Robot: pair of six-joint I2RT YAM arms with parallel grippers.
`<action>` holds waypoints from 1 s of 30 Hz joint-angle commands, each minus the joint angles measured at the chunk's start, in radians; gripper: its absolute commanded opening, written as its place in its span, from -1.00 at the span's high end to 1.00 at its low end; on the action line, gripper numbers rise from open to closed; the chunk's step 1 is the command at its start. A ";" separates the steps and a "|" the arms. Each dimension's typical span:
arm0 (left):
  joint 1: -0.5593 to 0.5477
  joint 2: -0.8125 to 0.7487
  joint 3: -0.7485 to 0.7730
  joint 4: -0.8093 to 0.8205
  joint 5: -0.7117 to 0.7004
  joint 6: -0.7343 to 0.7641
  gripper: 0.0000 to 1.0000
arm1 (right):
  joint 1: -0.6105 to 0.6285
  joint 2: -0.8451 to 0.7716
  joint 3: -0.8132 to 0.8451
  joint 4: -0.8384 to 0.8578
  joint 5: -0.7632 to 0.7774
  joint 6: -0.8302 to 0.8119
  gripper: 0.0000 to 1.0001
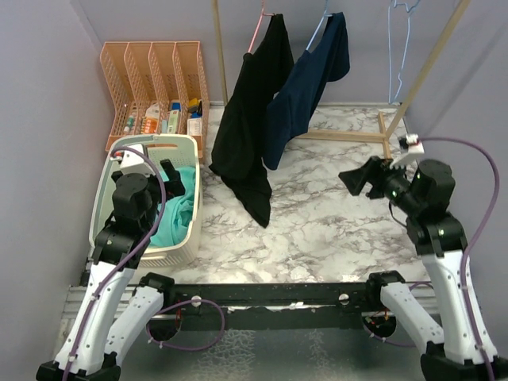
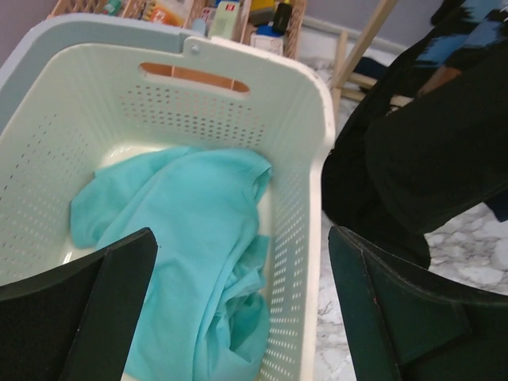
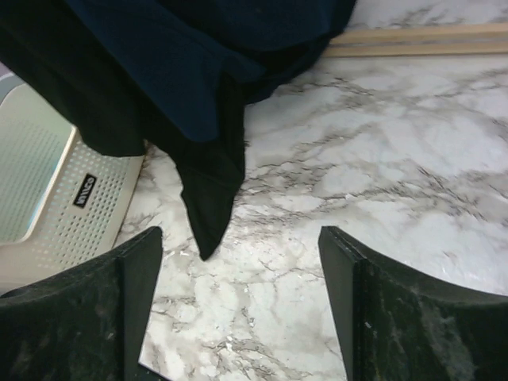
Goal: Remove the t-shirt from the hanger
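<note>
Left end effector (image 2: 242, 238) gapes empty over the laundry basket (image 2: 313, 95), right end effector (image 3: 238, 238) open and empty facing the hanging black t-shirt (image 1: 254, 119); snagging the overlapping navy t-shirt (image 1: 305, 87) too could yank both down.

My left gripper (image 2: 242, 238) hangs over the white basket (image 2: 313, 111), jaws wide, nothing held. Teal t-shirt (image 2: 178, 206) lies crumpled inside. Black garment (image 2: 429, 159) hangs just right of the basket.

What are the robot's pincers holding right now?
Nothing. The left pincer is open over the teal shirt lying in the basket. The right pincer is open and empty above the table.
</note>
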 commanded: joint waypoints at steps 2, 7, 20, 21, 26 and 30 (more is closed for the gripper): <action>0.003 -0.001 -0.111 0.119 0.099 0.018 -0.72 | -0.003 0.251 0.235 0.106 -0.257 -0.016 -0.43; 0.003 -0.058 -0.167 0.146 0.119 0.023 -0.70 | 0.020 0.431 0.482 0.100 -0.254 0.003 -0.38; 0.004 -0.156 -0.189 0.185 0.115 0.019 -0.69 | 0.217 0.978 1.194 -0.071 0.122 0.000 -0.50; 0.003 -0.159 -0.190 0.187 0.115 0.019 -0.68 | 0.228 1.006 1.224 -0.072 0.143 0.000 -0.50; 0.003 -0.166 -0.195 0.195 0.132 0.017 -0.68 | 0.267 1.124 1.355 -0.086 0.188 0.008 -0.45; 0.003 -0.165 -0.195 0.200 0.141 0.018 -0.68 | 0.300 1.161 1.392 -0.087 0.227 0.011 -0.43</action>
